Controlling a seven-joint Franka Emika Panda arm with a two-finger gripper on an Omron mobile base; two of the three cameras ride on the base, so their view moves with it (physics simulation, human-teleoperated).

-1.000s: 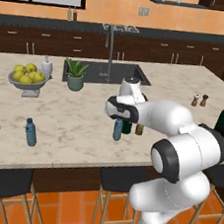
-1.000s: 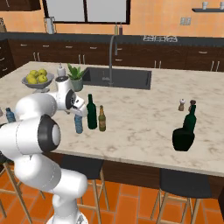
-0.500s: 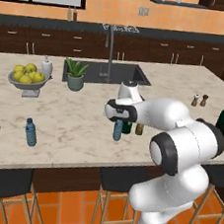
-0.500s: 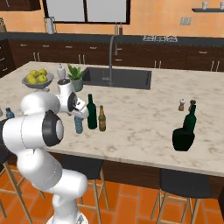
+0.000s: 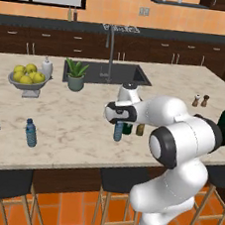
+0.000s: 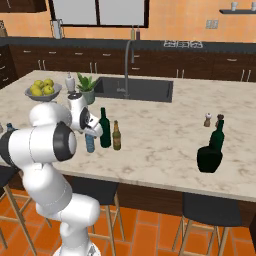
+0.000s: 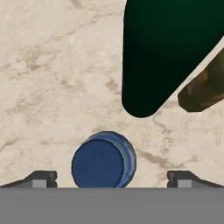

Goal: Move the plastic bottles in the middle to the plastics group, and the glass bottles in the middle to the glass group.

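The kitchen had orange walls, dark cabinets and a pale marble island counter (image 5: 73,124) with a sunken sink (image 6: 134,89). From the right base view, the glass group (image 6: 212,150) stood toward the counter's far right end, near the salt and pepper shakers (image 6: 213,120). The left base view gave the plastics group (image 5: 12,125) at the opposite end, by a fruit bowl (image 5: 27,80). In the middle stood the tall green wine bottle (image 6: 104,128), the amber bottle (image 6: 116,136) just beside it, and the small blue bottle (image 6: 90,143). The gripper (image 6: 90,131) hung directly above that blue bottle (image 7: 104,160), jaws spread wide on either side of its cap, not touching it.
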